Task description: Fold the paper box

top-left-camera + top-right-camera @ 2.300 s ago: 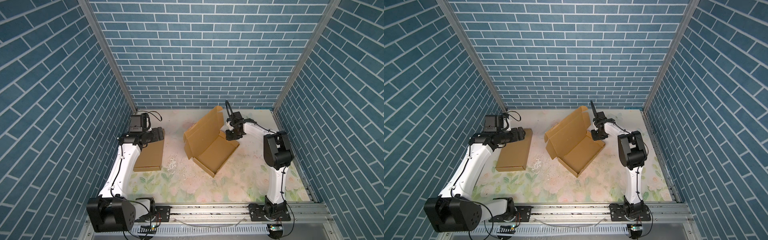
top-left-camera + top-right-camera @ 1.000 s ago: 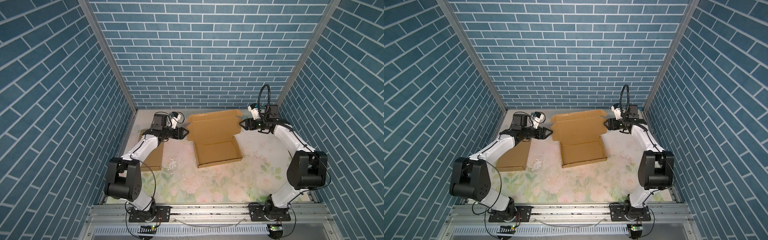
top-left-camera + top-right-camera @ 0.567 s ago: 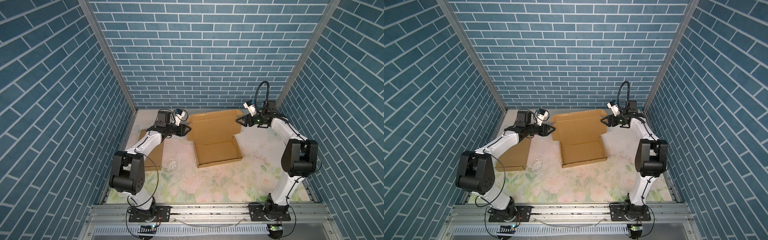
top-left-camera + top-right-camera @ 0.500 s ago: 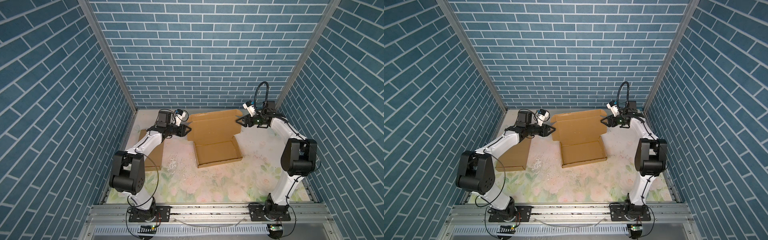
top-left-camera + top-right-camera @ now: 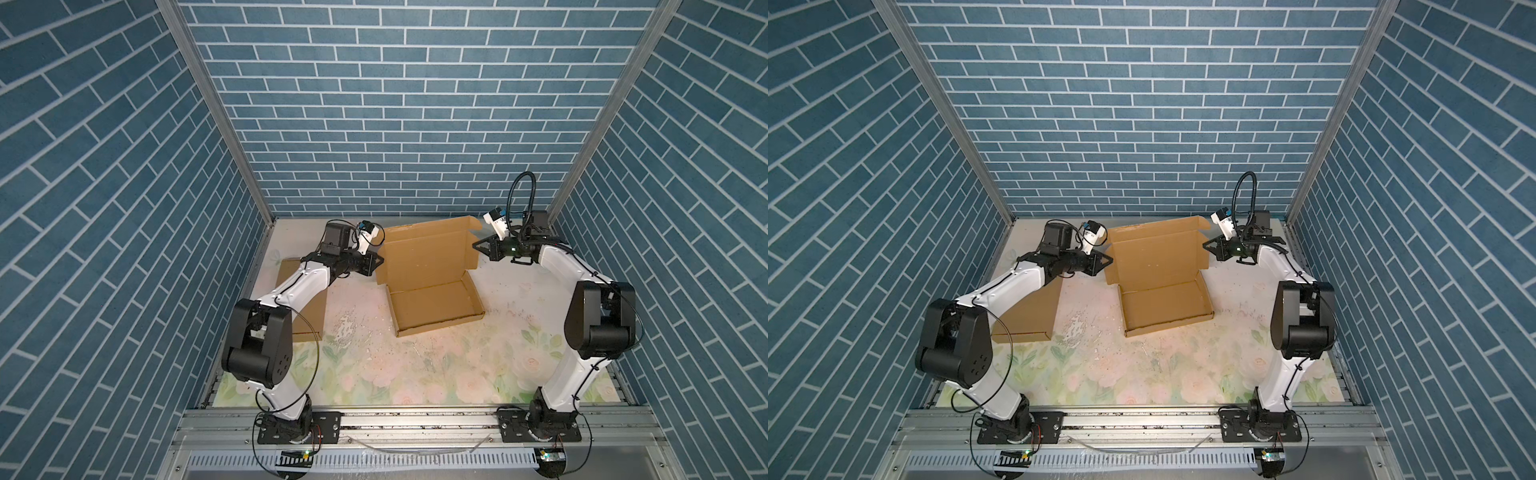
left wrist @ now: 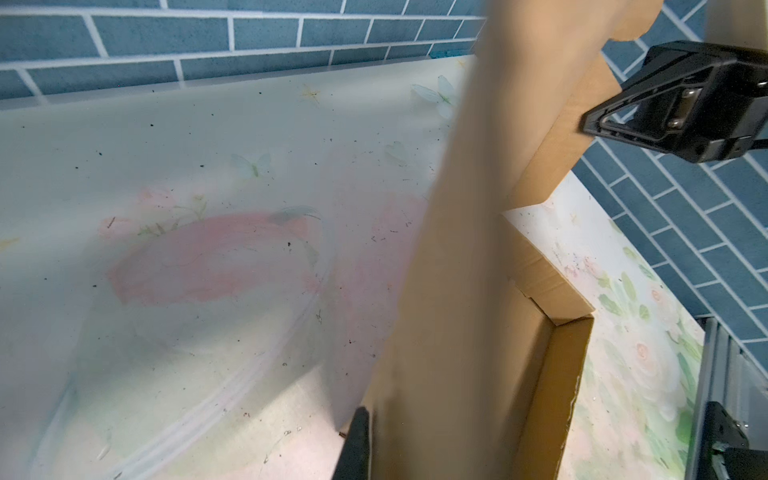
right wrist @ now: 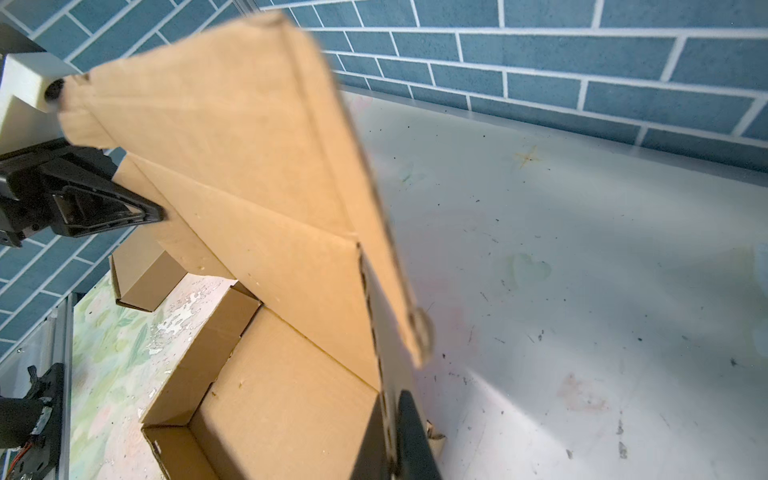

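The paper box is a brown cardboard mailer with its tray [image 5: 434, 305] [image 5: 1165, 305] flat on the mat and its lid [image 5: 428, 249] [image 5: 1154, 255] standing up at the back. My left gripper [image 5: 380, 259] [image 5: 1109, 259] is shut on the lid's left side flap [image 6: 449, 291]; only one dark finger [image 6: 356, 449] shows in the left wrist view. My right gripper [image 5: 476, 246] [image 5: 1205, 245] is shut on the lid's right side flap [image 7: 386, 316], which runs between its fingertips [image 7: 411, 428]. Each wrist view shows the opposite gripper [image 6: 590, 124] [image 7: 160, 214] at the lid's far edge.
A second, closed flat cardboard box [image 5: 303, 307] [image 5: 1027, 316] [image 7: 141, 270] lies on the floral mat under my left arm. Blue brick walls enclose the back and both sides. An aluminium rail [image 5: 415, 419] runs along the front.
Both grippers have closed on the lid's side flaps, having stood open beside them a second ago. The box has stayed at a slight angle to the back wall, after lying diagonally earlier.
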Motion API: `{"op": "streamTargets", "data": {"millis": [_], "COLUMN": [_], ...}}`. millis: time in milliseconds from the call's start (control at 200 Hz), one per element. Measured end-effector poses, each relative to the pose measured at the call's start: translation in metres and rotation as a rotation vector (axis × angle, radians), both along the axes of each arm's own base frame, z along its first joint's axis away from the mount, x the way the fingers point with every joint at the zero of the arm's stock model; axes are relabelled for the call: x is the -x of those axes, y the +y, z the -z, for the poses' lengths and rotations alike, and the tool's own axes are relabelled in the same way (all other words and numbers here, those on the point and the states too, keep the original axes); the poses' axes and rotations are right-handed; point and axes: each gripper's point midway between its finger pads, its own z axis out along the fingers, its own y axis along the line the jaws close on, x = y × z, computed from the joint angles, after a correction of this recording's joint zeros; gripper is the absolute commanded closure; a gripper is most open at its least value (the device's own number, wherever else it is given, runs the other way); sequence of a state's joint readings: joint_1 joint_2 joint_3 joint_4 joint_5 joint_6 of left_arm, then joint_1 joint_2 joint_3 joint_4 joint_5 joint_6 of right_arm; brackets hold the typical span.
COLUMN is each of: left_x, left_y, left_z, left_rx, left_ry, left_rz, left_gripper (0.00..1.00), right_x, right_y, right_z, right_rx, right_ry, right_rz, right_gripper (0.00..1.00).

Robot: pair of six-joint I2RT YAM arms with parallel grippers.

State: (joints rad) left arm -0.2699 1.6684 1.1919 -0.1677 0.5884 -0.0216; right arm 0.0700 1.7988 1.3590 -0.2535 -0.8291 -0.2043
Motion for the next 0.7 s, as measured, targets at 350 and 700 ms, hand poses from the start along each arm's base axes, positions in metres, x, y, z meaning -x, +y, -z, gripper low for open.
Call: {"op": "streamTargets", "data": {"millis": [350, 700], "left_x": [-0.012, -0.033], "left_y": [-0.004, -0.034], "left_z": [-0.004, -0.028], "left_rx": [-0.050, -0.009], "left_ry": [-0.054, -0.174], "left_rz": [-0.085, -0.180], "left_gripper": [0.98, 0.97], "right_x": [0.025, 0.023], "right_y": [-0.010, -0.023], "right_z": [-0.002, -0.014], "right_rx": [0.040, 0.069], "right_ry": [-0.110, -0.289], "right_rz": [0.155, 0.484], "right_gripper": [1.00, 1.00]}}
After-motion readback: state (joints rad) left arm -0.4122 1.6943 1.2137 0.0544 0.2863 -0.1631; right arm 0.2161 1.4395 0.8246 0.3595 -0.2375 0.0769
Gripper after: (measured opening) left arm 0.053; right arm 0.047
